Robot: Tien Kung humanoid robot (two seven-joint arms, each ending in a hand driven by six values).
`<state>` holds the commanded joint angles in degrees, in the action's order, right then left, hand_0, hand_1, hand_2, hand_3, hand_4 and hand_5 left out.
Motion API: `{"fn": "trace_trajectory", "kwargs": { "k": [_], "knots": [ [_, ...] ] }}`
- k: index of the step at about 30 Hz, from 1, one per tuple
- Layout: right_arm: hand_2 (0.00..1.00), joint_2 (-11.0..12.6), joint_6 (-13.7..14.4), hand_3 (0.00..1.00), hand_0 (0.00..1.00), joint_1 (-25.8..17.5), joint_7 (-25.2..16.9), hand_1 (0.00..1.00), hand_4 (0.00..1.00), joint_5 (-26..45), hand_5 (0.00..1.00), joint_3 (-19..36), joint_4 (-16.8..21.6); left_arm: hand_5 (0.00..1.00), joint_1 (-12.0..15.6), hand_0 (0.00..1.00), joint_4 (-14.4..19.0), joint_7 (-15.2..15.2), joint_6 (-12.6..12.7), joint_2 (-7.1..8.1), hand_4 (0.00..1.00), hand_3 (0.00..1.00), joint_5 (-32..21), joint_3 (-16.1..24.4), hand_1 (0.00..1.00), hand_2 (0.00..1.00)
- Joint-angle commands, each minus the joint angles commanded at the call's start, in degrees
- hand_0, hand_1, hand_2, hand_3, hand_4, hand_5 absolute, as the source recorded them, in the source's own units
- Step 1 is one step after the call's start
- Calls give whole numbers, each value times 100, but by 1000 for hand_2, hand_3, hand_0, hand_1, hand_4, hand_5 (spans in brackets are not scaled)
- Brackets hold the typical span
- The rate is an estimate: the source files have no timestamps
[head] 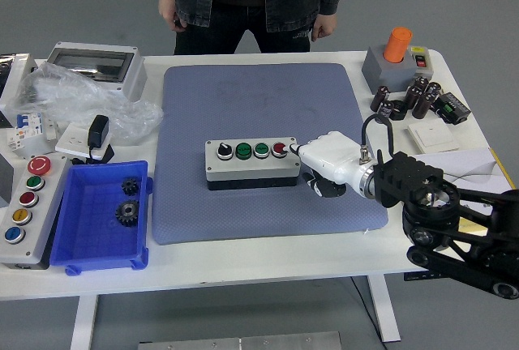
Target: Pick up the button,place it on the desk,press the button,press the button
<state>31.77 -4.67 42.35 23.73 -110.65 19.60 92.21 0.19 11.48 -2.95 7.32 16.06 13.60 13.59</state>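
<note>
The button box (pixel 251 164) was laid in the middle of the blue mat (pixel 259 107), its long axis from left to right. The right hand (pixel 328 164) was placed just beside its right end, mostly curled, one fingertip (pixel 293 151) stretched toward the red button (pixel 279 149). Whether contact was made cannot be told. Open mat was left near and far.

Two button boxes are seen: one four-button box (pixel 251 164) on the blue mat (pixel 259 115), one five-button box (pixel 24 204) left of it. Two gears (pixel 127 199) are counted in the blue tray (pixel 81 236).
</note>
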Motion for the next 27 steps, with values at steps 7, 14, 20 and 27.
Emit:
{"fn": "trace_trajectory", "kwargs": {
  "k": [7,14,20,27],
  "knots": [
    [294,-17,15,854,477,38,-12,498,398,42,2,27,-55,408,7,606,-1,-1,1,-4,543,609,-16,-17,618,585],
    [294,-53,-8,854,473,114,-27,494,399,146,2,-106,-79,409,6,606,0,-1,2,-2,544,609,-8,-14,618,585],
    [290,-76,-61,848,470,197,-11,486,398,217,2,-315,-77,408,-3,606,1,3,3,12,544,609,6,2,618,585],
    [281,21,292,838,451,184,-236,466,395,253,2,9,40,409,7,606,-1,3,8,6,544,610,-1,0,618,585]
  ]
}}
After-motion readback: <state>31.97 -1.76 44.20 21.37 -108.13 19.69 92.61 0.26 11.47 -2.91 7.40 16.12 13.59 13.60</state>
